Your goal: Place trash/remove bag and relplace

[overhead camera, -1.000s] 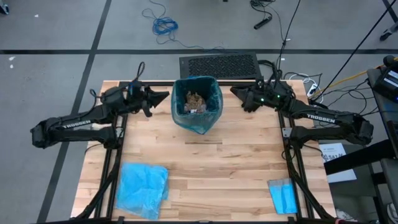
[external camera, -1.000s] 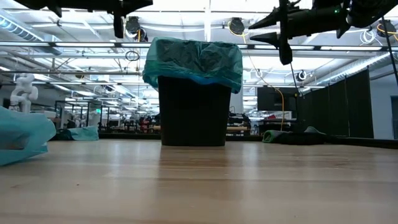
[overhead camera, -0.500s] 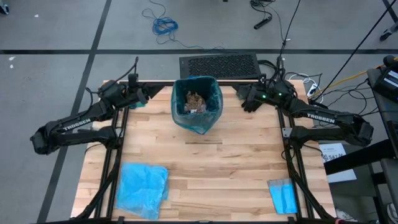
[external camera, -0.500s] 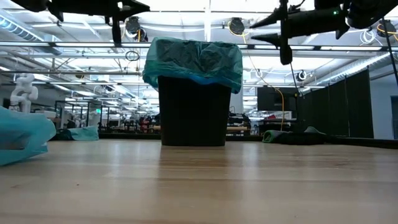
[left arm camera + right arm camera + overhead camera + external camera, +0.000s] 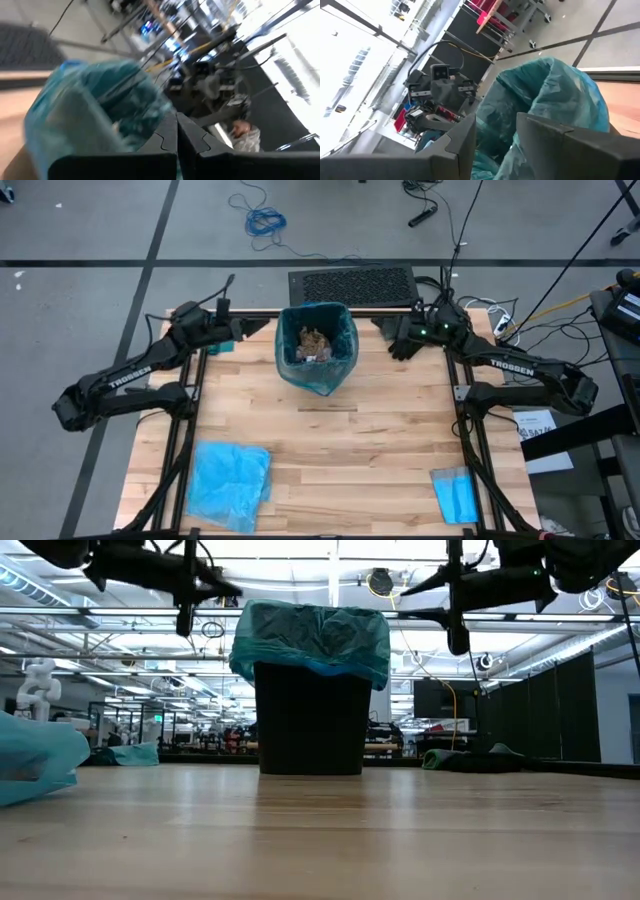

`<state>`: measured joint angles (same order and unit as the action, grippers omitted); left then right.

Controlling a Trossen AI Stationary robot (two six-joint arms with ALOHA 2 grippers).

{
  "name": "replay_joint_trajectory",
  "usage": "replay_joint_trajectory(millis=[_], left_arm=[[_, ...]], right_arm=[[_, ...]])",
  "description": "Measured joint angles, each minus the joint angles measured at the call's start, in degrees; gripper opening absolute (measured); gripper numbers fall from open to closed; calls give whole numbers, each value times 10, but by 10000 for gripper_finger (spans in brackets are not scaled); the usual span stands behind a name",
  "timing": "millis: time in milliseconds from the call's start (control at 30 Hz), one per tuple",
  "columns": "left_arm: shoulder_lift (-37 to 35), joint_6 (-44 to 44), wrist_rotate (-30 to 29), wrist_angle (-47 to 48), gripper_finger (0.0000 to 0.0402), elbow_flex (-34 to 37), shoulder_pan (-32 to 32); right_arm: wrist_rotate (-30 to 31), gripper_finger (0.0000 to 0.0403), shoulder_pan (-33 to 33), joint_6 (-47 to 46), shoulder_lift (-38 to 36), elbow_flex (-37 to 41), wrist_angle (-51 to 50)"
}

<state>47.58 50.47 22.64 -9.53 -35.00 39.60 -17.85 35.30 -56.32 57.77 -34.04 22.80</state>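
Observation:
A black bin (image 5: 310,720) stands at the table's far middle, lined with the dark teal bag (image 5: 316,350), whose rim is folded over the bin's top (image 5: 312,640). Brown and pale trash scraps (image 5: 315,340) lie inside it. My left gripper (image 5: 258,328) hovers to the bin's left at rim height, fingers shut (image 5: 177,137), touching nothing. My right gripper (image 5: 385,330) hovers to the bin's right, open (image 5: 495,137), facing the bag's rim (image 5: 545,95). A sky-blue bag (image 5: 230,472) lies flat at the near left.
A small folded blue cloth (image 5: 455,495) lies at the table's near right corner. A black mesh box (image 5: 352,285) sits just beyond the far edge behind the bin. Bare wood stretches between the bin and the near edge (image 5: 340,450). The sky-blue bag (image 5: 35,760) also shows in the low view.
My left gripper has drawn back a little from the bin toward the table's far left corner and come down slightly, its fingers tipping downward. My right gripper has sunk slightly beside the bin. The bin and the bags have stayed put.

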Motion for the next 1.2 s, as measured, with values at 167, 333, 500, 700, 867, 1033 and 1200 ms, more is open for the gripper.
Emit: replay_joint_trajectory(millis=[167, 333, 500, 700, 867, 1033, 1200], left_arm=[[12, -5, 61, 31, 0, 0, 30], [13, -16, 81, 54, 0, 1, 59], [13, 17, 123, 61, 0, 40, 92], [14, 61, 159, 58, 0, 84, 101], [14, 77, 163, 56, 0, 110, 101], [14, 78, 163, 55, 0, 133, 101], [14, 91, 166, 31, 0, 155, 101]], right_arm=[[3, 142, 8, -58, 0, 66, 69], [41, 142, 8, -136, 0, 161, 223], [45, 142, 8, -180, 0, 226, 299], [45, 142, 6, -176, 0, 231, 304], [45, 142, 6, -169, 0, 231, 280], [43, 142, -1, -168, 0, 231, 274], [43, 142, -24, -175, 1, 231, 275]])
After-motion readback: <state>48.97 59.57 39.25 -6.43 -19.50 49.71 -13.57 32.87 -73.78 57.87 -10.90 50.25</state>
